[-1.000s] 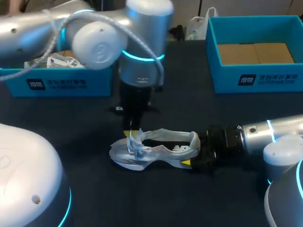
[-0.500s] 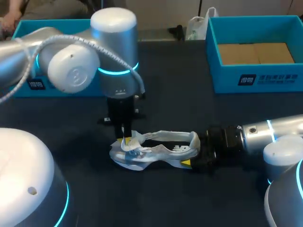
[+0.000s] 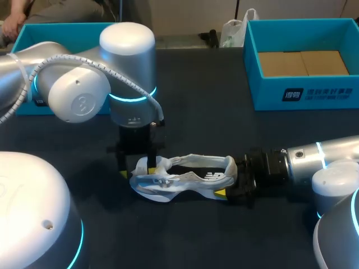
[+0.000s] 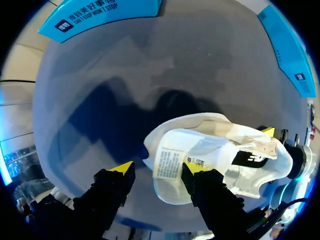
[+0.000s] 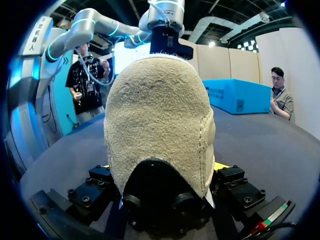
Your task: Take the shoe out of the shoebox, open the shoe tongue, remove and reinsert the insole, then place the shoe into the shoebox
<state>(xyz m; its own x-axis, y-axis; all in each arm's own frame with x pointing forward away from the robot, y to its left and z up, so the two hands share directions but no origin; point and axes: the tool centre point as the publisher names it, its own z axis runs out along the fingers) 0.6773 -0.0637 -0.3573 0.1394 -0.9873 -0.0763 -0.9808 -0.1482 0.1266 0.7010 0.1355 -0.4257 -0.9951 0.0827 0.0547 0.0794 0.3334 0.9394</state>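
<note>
Head view: shoebox [image 3: 303, 92] held brown cardboard [image 3: 303, 63]; shoe [image 3: 185, 178] lay outside, seemingly clamped by right gripper [image 3: 229, 179], left gripper [image 3: 137, 171] spread, gripping nothing

The table [image 3: 213, 140] I work at has a dark, matte top, plain and without pattern, and it runs wide to both sides of me. A soft-edged shadow [image 3: 92, 182] lies on the table near its middle. In my left wrist view the table's top shows a broad, darker patch [image 4: 110, 115] with blurred edges.
</note>
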